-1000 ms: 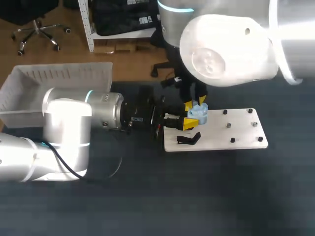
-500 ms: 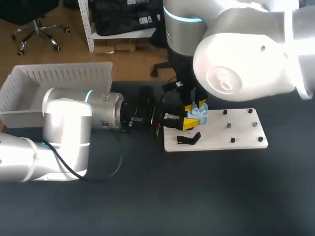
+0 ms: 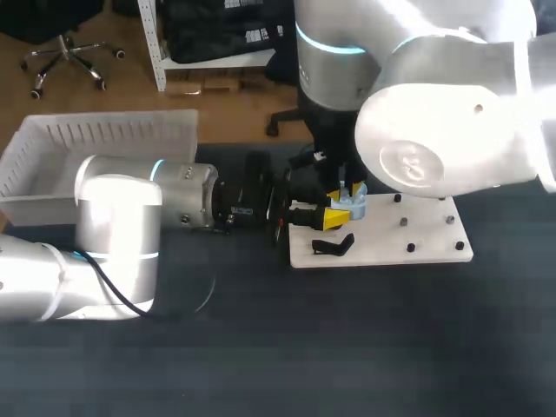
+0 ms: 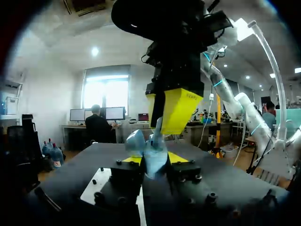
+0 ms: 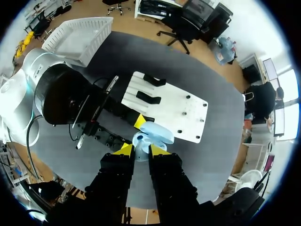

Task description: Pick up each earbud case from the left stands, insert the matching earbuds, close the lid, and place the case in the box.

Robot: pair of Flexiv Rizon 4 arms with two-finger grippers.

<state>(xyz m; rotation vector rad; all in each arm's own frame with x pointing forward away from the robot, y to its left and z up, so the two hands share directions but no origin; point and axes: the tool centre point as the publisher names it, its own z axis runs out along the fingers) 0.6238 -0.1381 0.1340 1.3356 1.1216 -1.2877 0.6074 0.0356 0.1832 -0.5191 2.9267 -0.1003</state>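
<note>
Shows left hand (image 3: 334, 214) clamping an open blue case (image 3: 352, 202) over a white board (image 3: 417, 236) on the tabletop (image 3: 347, 347). Shows right hand (image 5: 139, 149) directly above the case; cannot tell its grip.

left arm (image 3: 117, 234) white-silver, cyan ring (image 3: 156, 164), black cable (image 3: 111, 285) | right end effector (image 5: 141, 149) black, yellow-tipped

Likely a robotics lab: left arm (image 3: 122, 226) and right arm (image 3: 434, 130) meet over a pegged board (image 3: 430, 236) on a table (image 3: 347, 347)
</note>
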